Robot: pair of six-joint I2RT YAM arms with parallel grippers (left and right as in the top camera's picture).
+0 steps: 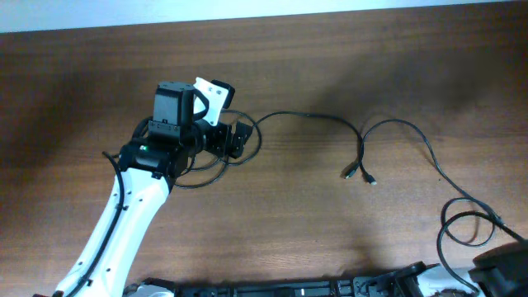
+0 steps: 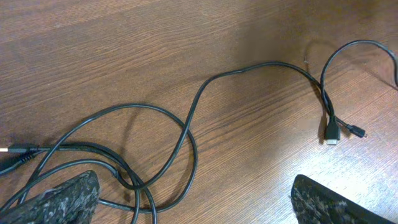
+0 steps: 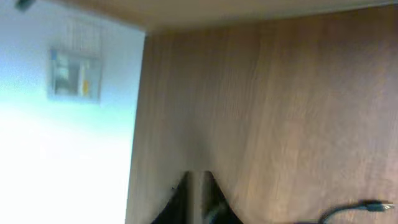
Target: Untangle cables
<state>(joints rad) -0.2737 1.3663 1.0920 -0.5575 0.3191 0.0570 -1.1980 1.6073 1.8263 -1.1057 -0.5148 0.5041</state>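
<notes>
The cables are thin black cords on the wooden table. A knot of loops (image 1: 208,162) lies under my left gripper (image 1: 235,139) and shows in the left wrist view (image 2: 155,155). One cord (image 1: 313,117) runs right from the knot to two small plugs (image 1: 357,173), which also show in the left wrist view (image 2: 333,132). Another cord (image 1: 429,153) arcs toward a loop (image 1: 464,227) at the lower right. My left gripper (image 2: 199,208) is open wide well above the knot and holds nothing. My right gripper (image 3: 200,196) is shut and empty, with a cord end (image 3: 367,206) to its right.
The wooden table (image 1: 330,239) ends at a pale back edge (image 1: 247,21). My right arm (image 1: 503,268) sits at the bottom right corner. A dark rail (image 1: 330,289) runs along the front edge.
</notes>
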